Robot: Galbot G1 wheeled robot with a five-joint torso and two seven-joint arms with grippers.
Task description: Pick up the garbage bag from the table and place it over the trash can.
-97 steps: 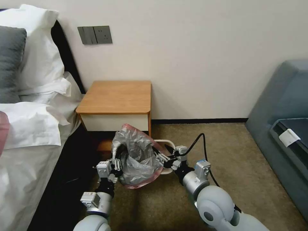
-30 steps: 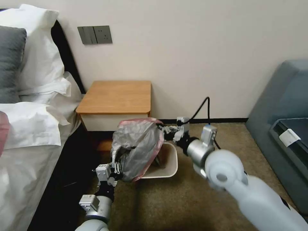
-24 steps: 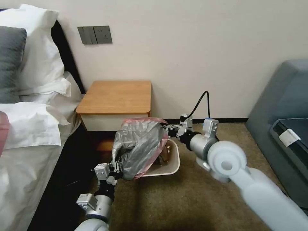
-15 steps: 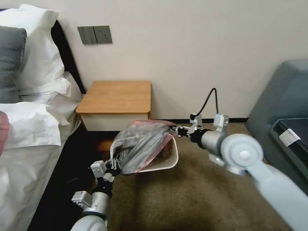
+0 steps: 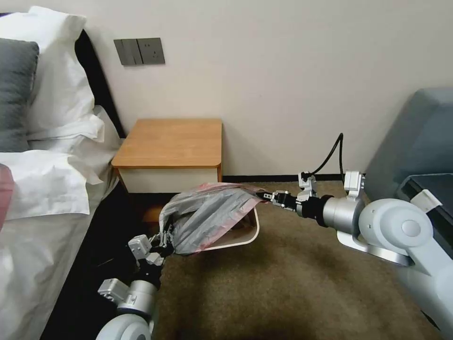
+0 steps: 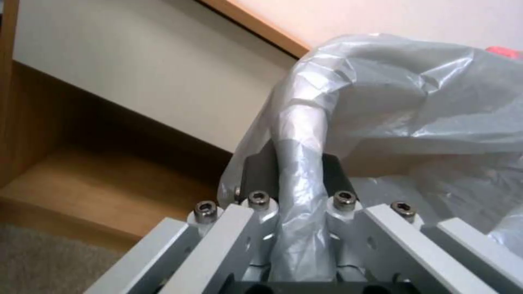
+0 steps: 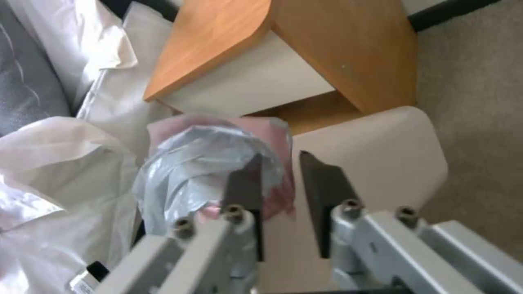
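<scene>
The garbage bag (image 5: 207, 216) was stretched above the trash can (image 5: 236, 238), which stood on the carpet just near of the table (image 5: 170, 141). The left gripper (image 5: 163, 238) was clamped on the bag's near-left edge, film bunched between its fingers (image 6: 261, 175). The right gripper (image 5: 270, 196) met the bag's far-right, pinkish edge; its jaws stood narrowly apart, the film lying against one finger (image 7: 245, 183).

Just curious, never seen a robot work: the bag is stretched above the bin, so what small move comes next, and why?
Probably lower the right end effector so the garbage bag edge drops over the trash can rim: the bag stretches above it, other end clamped in the left end effector.
</scene>
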